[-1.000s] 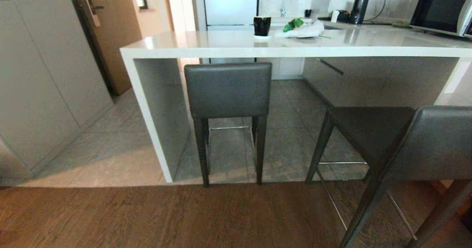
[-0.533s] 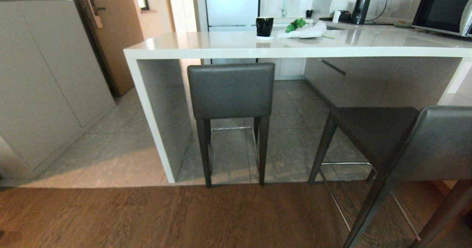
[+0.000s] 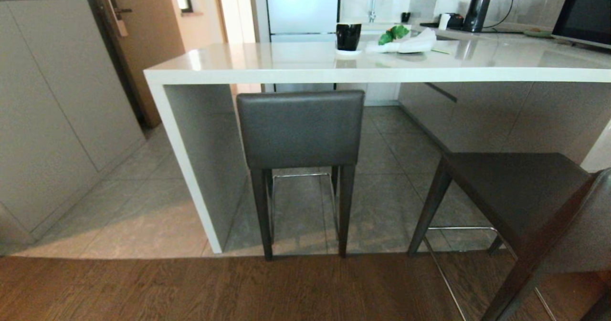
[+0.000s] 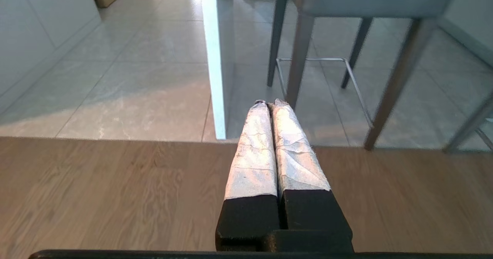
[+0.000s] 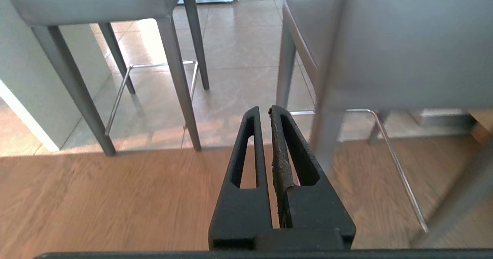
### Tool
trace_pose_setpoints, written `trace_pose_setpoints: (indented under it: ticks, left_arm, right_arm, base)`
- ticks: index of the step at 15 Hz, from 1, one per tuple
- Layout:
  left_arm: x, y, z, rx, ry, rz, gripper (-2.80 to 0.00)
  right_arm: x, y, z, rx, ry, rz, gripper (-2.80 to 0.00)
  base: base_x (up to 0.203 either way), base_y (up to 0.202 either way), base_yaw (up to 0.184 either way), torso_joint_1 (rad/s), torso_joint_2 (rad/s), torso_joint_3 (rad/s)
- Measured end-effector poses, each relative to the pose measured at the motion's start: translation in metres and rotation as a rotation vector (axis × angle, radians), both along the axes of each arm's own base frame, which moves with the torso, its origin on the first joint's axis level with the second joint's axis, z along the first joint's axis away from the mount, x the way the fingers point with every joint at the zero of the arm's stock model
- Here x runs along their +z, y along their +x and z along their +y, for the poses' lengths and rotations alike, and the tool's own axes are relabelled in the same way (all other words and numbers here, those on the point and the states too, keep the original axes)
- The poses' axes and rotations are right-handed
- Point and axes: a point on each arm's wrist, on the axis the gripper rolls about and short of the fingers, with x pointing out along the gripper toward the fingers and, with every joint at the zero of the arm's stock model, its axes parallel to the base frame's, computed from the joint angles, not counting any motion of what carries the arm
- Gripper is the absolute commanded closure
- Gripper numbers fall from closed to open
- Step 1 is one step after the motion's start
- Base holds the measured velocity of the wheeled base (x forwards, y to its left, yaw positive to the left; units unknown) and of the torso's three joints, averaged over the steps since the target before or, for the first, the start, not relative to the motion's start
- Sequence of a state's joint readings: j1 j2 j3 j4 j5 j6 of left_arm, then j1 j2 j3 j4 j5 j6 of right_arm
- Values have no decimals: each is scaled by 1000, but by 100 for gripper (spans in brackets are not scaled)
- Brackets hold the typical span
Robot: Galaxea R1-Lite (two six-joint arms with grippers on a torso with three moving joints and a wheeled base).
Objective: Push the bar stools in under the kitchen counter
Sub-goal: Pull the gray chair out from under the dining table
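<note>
One bar stool (image 3: 300, 128) stands with its dark grey backrest just under the front edge of the off-white kitchen counter (image 3: 296, 63), beside the white side panel. The other bar stool (image 3: 515, 192) stands out from the counter at the right, turned at an angle, its backrest cut off by the picture's edge. Neither arm shows in the head view. My left gripper (image 4: 269, 103) is shut and empty, low over the wooden floor, short of the tucked stool's legs (image 4: 298, 59). My right gripper (image 5: 264, 111) is shut and empty, just short of the angled stool's backrest (image 5: 404, 43).
A grey cabinet (image 3: 57, 101) and a wooden door (image 3: 143, 35) stand to the left. On the counter are a black mug (image 3: 348, 36), a white cloth with green leaves (image 3: 403, 42), a kettle (image 3: 479, 12) and a microwave (image 3: 589, 11). Wood floor meets tile below the counter's front.
The whole head view has shifted: the counter and stools look nearer and the angled stool sits further right. The stools themselves have not moved.
</note>
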State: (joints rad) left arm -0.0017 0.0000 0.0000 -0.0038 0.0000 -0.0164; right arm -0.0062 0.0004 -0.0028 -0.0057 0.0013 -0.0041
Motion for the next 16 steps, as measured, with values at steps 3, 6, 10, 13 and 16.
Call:
trace_pose_setpoints:
  ticks: [3, 6, 10, 13, 16]
  left_arm:
    - [0, 0, 0, 0, 0, 0, 0]
    - [0, 0, 0, 0, 0, 0, 0]
    - [0, 0, 0, 0, 0, 0, 0]
    - [0, 0, 0, 0, 0, 0, 0]
    - [0, 0, 0, 0, 0, 0, 0]
  right_arm:
    - [0, 0, 0, 0, 0, 0, 0]
    - [0, 0, 0, 0, 0, 0, 0]
    - [0, 0, 0, 0, 0, 0, 0]
    - [0, 0, 0, 0, 0, 0, 0]
    - [0, 0, 0, 0, 1, 0, 0]
  base:
    - [196, 0, 3, 0, 5, 4]
    - [195, 0, 2, 4, 5, -1]
    - [192, 0, 1, 1, 5, 2]
    - [191, 0, 2, 0, 3, 3]
    - [193, 0, 2, 1, 3, 4]
